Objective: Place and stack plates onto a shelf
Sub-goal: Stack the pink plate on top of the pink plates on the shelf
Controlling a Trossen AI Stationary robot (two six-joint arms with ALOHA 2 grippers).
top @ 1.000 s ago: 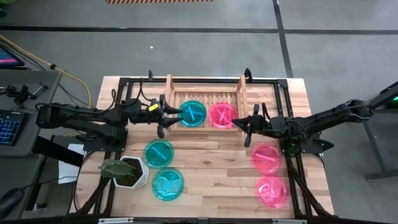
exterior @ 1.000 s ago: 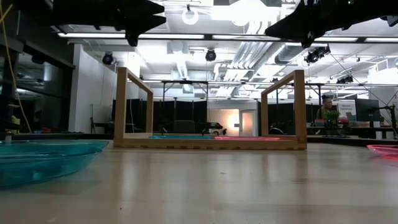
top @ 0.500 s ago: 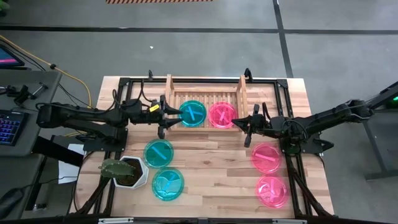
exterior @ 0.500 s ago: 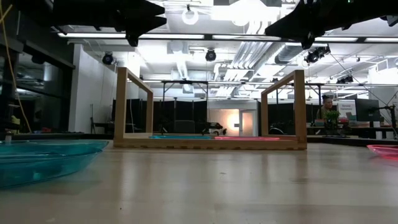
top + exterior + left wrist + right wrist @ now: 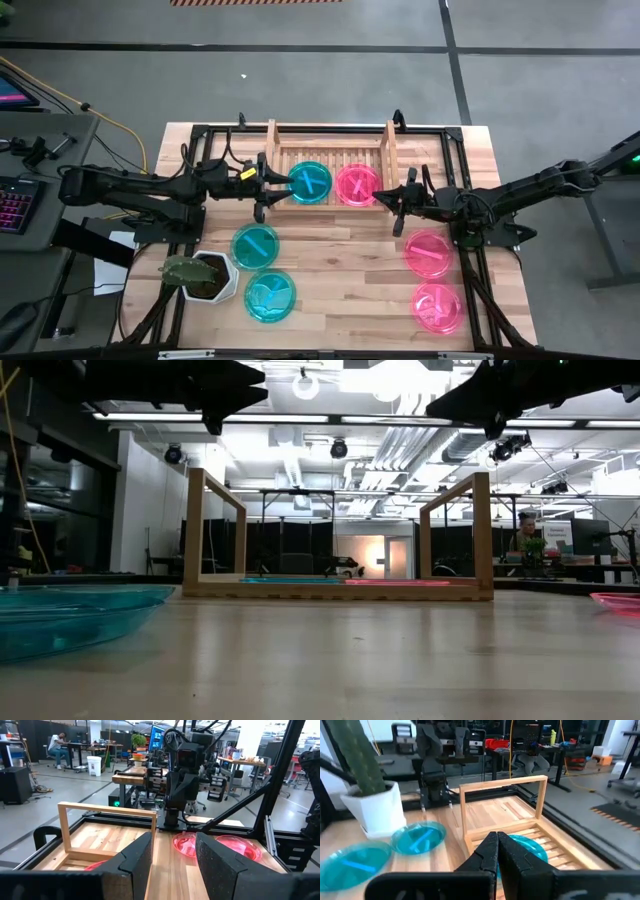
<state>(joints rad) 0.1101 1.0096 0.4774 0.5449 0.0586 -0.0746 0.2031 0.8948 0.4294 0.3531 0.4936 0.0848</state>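
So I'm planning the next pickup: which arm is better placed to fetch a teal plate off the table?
Left, probably. The left gripper is open at the shelf's left end, with the loose teal plates on its side; the shut right gripper sits by the pink ones.

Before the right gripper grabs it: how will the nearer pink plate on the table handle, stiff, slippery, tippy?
The pink plate looks like thin translucent plastic, so probably light and fairly stiff. Its glossy surface suggests it could slide on the table if pushed. It lies flat and shallow, so tipping seems unlikely; a rim pinch may flex it slightly.
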